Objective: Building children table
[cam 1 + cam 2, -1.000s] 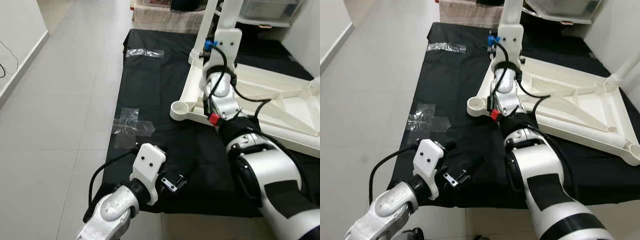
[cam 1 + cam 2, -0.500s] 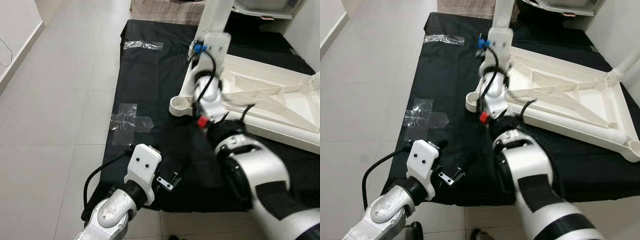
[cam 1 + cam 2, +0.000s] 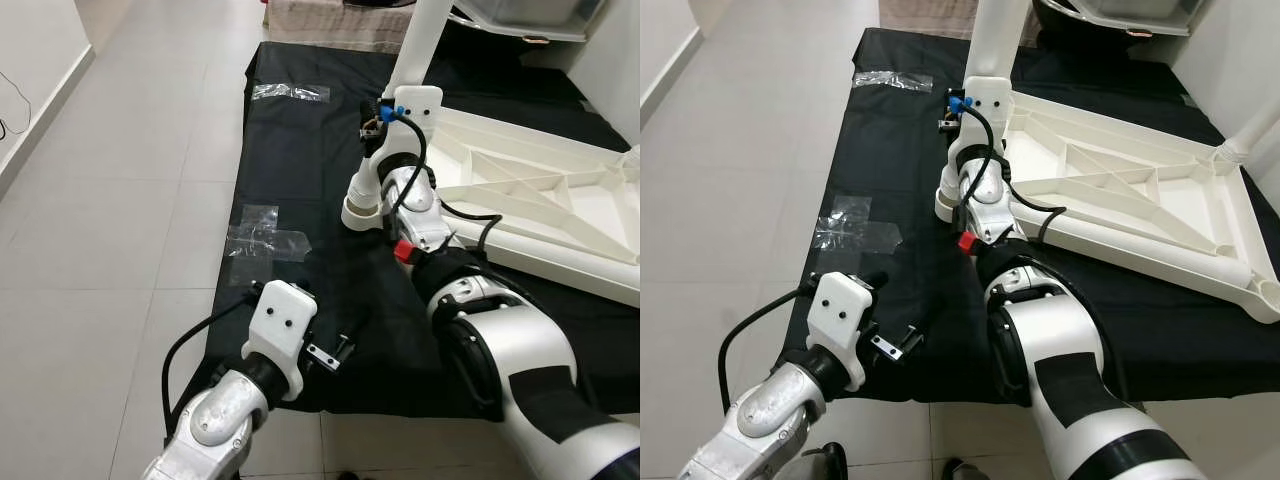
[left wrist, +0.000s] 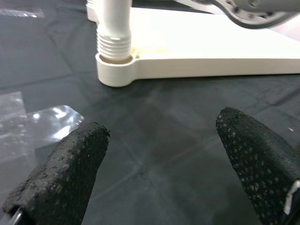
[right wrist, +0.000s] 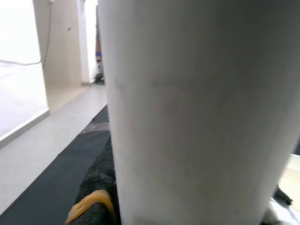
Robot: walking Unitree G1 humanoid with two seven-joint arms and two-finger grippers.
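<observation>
**Right gripper on a table leg at the corner socket**

A white children's table (image 3: 1140,200) lies upside down on a black cloth (image 3: 290,160) spread over a raised table top. A white table leg (image 3: 992,40) stands upright in the socket at the near-left corner of the overturned frame, its ribbed lower end showing just above the round socket (image 4: 115,70).

The right gripper (image 3: 375,115) is reached out to this leg, with its white wrist housing just beside it. In the right wrist view the leg (image 5: 197,112) sits very close to the camera, with a black finger (image 5: 96,197) against it, but I cannot tell whether the fingers are clamped on it.

The left gripper (image 4: 159,159) hovers low over the cloth near its near edge, its 2 black fingers (image 4: 70,168) spread apart with nothing between them.

2 patches of clear tape are stuck on the cloth: 1 (image 3: 265,240) just left of the socket, the other (image 3: 290,92) farther off.
</observation>
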